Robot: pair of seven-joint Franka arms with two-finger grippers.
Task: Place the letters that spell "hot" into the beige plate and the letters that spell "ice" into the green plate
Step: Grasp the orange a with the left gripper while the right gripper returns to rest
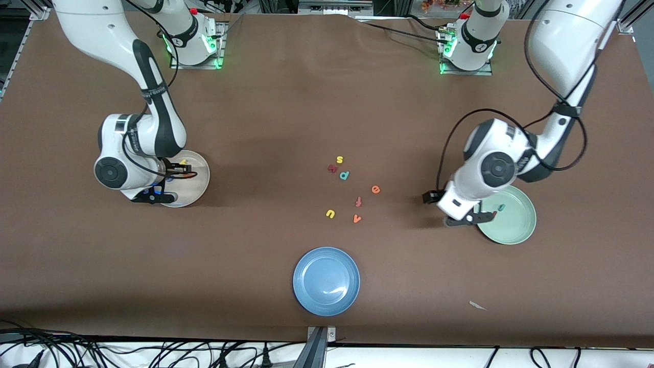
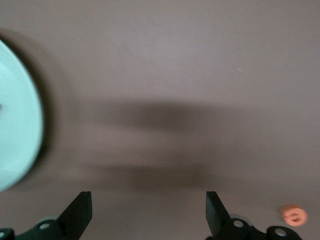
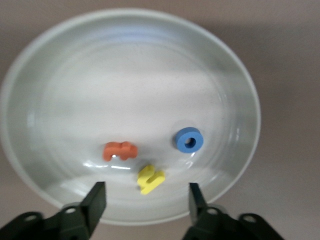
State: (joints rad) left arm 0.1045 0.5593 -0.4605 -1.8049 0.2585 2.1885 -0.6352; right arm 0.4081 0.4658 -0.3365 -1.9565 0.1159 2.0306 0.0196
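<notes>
Holding h (image 3: pixel 150 179), o (image 3: pixel 189 140), t (image 3: pixel 120 150), beige plate (image 3: pixel 235 85) sits under spread right hand (image 3: pixel 145 202).

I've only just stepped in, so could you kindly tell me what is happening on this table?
Two arms are sorting foam letters into plates. The right gripper, open, hangs over the beige plate, which holds the yellow h, blue o and orange t. The left gripper, open and empty, is beside the green plate, with a teal c in it. The orange e lies mid-table.

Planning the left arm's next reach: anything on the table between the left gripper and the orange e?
Front view: bare brown table between the left gripper, open at the green plate's rim, and the orange e. Left wrist view agrees.
</notes>
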